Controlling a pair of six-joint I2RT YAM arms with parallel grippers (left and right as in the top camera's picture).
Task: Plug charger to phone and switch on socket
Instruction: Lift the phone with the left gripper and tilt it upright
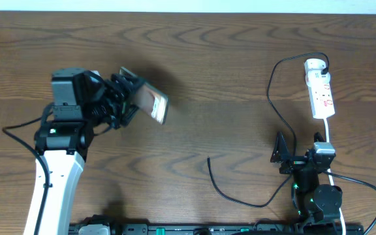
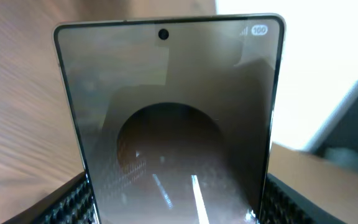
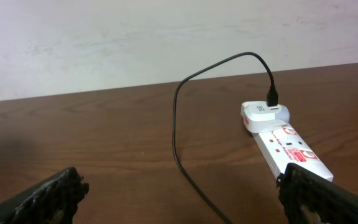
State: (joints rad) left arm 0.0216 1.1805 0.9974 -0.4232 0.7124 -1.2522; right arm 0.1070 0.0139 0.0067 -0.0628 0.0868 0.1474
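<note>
The left gripper (image 1: 130, 98) had the phone (image 1: 151, 104), jaws pinching it by its 2 long edges! On the left wrist camera the phone filled the view, glass side facing the lens, camera hole up top, with a finger (image 2: 73, 200) hugging each lower edge. From overhead it was tilted over the left half of the wooden table (image 1: 227, 46), held clear of the wood.

Over on the right, the right gripper (image 1: 283, 155) sat above the table near the front edge, jaws spread wide. Its 2 fingers (image 3: 58, 194) stood well apart at the corners of the wrist view, with nothing between them.

The socket (image 1: 320, 87) lay at the far right, white strip with red markings, running away from the robot. The charger (image 1: 273, 85) was plugged in at the socket's far end. Its black cable arced out to the left, ran down past the right gripper, then looped toward the middle. The connector tip (image 1: 209, 160) lay loose on the wood, well apart from the phone.
</note>
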